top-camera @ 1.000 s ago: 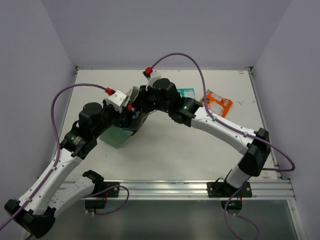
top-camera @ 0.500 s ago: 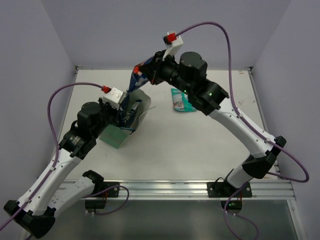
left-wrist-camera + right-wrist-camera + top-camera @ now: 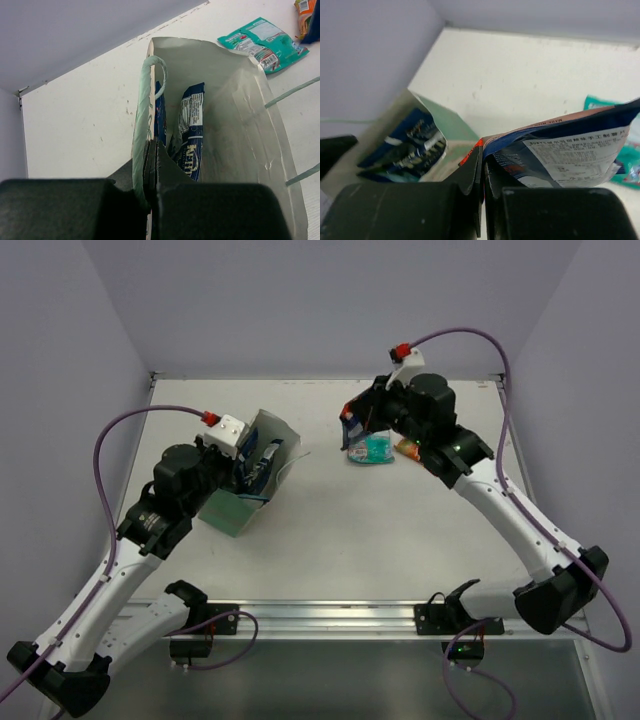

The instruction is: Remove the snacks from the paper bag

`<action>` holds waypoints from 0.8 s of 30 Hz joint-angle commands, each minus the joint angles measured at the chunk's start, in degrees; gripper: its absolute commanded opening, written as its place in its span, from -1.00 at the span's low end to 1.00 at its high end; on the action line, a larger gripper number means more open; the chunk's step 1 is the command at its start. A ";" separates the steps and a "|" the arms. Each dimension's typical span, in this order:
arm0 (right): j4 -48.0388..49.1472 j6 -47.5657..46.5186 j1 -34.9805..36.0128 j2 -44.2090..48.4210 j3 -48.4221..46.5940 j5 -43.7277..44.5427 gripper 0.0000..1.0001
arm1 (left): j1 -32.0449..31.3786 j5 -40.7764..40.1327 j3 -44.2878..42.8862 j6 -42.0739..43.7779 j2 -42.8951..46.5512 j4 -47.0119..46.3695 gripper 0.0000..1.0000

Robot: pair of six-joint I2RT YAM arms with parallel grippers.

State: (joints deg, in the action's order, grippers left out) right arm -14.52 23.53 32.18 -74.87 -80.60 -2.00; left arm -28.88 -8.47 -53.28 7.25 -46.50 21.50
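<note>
You're swinging right gripper (image 3: 481, 167) away from bag (image 3: 262, 440), pinching blue packet (image 3: 560, 150) by edge, now hovering 1 o'clock above teal packet (image 3: 372, 450). Your left gripper (image 3: 150, 155) clamping bag wall, 9 o'clock. More blue packets (image 3: 192, 132) waiting inside.

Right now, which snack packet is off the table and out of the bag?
The blue packet clamped in the jaws of the right gripper. The teal-green packet lies on the table; other blue packets sit inside the paper bag.
</note>
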 commanded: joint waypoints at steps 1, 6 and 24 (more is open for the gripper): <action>3.17 1.25 0.16 -3.87 5.44 -8.78 -1.00 | 0.41 -0.76 -2.97 1.72 0.10 -1.99 -1.00; 19.60 4.95 0.16 -3.79 20.87 -25.38 -1.00 | 0.41 -0.23 -3.33 1.98 -0.08 -2.07 -1.00; -17.97 3.54 -0.46 18.09 24.66 8.86 0.91 | 0.41 3.11 -4.38 2.77 -1.14 -0.67 -1.00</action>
State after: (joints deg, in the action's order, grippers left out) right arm -22.20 27.38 31.83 -60.51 -44.36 -4.03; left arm -28.88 -6.74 -54.57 8.64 -47.66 22.06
